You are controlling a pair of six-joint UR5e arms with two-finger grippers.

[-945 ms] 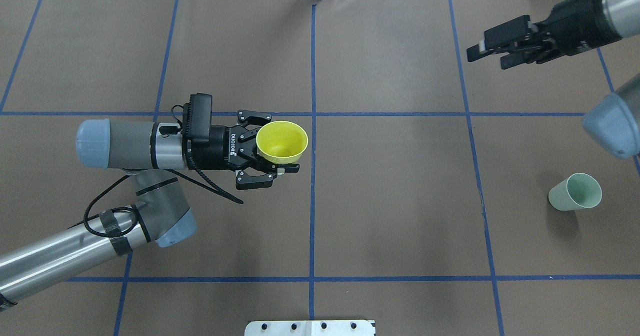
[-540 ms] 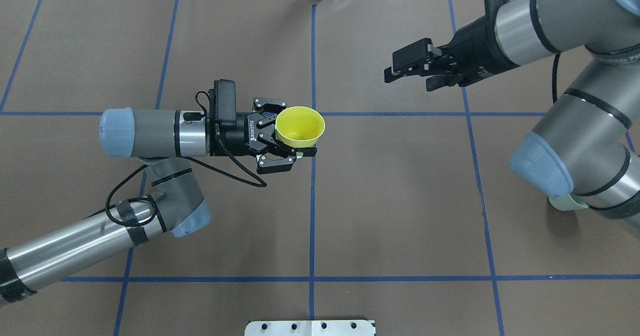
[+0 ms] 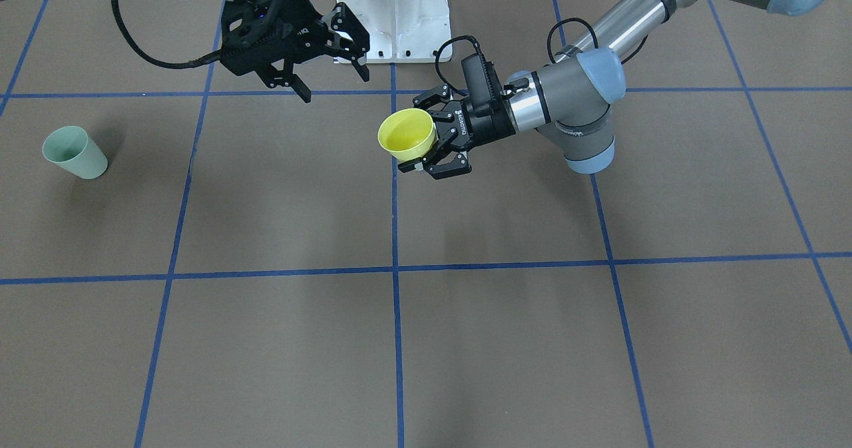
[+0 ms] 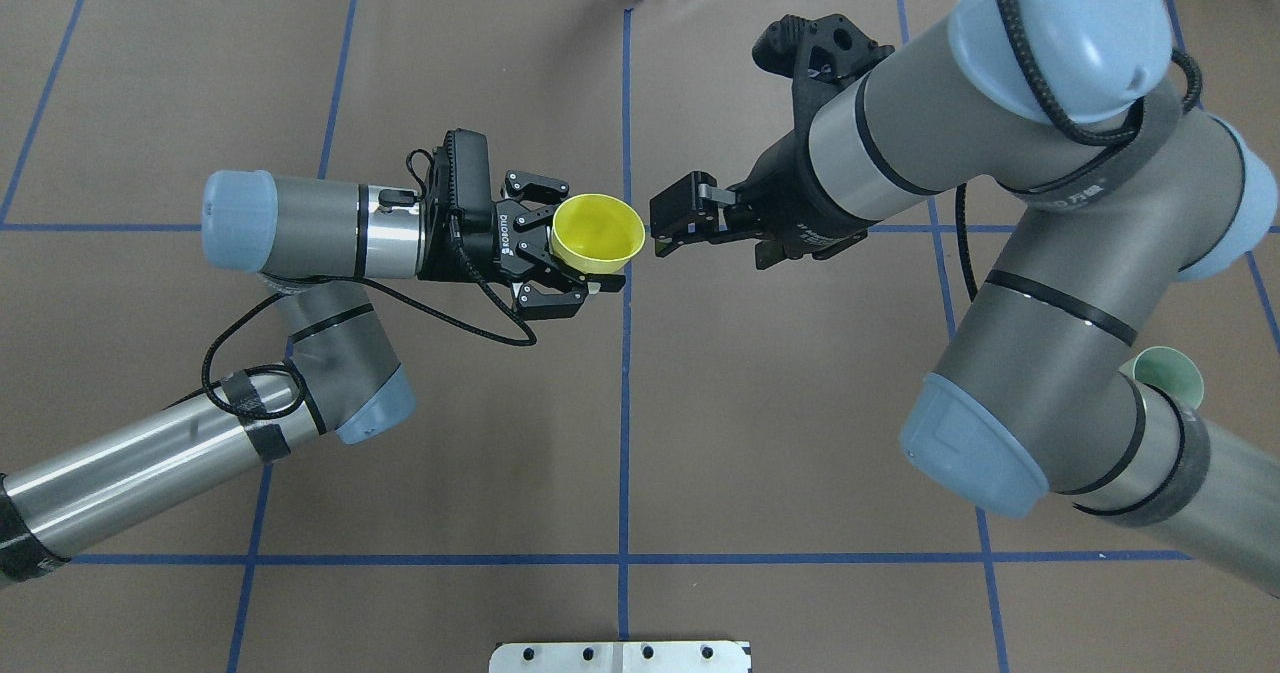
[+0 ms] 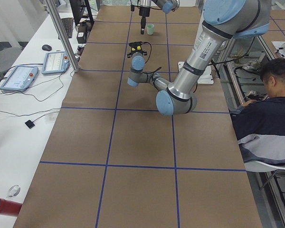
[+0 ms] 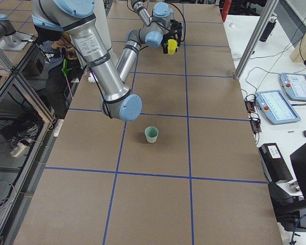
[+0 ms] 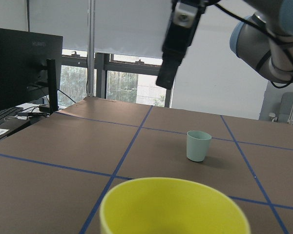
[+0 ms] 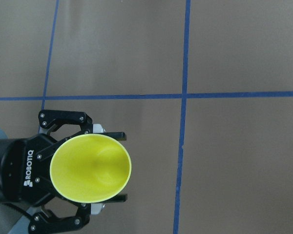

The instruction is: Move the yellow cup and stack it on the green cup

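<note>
My left gripper (image 4: 603, 250) is shut on the yellow cup (image 4: 598, 235) and holds it above the table near the centre line, rim up. The cup also shows in the front view (image 3: 406, 134) and from above in the right wrist view (image 8: 90, 168). My right gripper (image 4: 663, 233) is open and empty, just right of the cup and apart from it; in the front view (image 3: 333, 82) its jaws stand wide. The green cup (image 3: 74, 152) stands upright far on the robot's right. In the overhead view the green cup (image 4: 1168, 375) is partly hidden behind my right arm.
Blue tape lines (image 4: 625, 403) divide the brown table cover. A white mounting plate (image 3: 393, 15) sits at the robot's base. A seated operator (image 5: 266, 118) is beside the table. Tablets (image 6: 275, 106) lie on a side bench.
My right arm has swung in from the far right to just beside the yellow cup, now covering much of the green cup. My left gripper carried the cup slightly rightward and farther from the robot.
</note>
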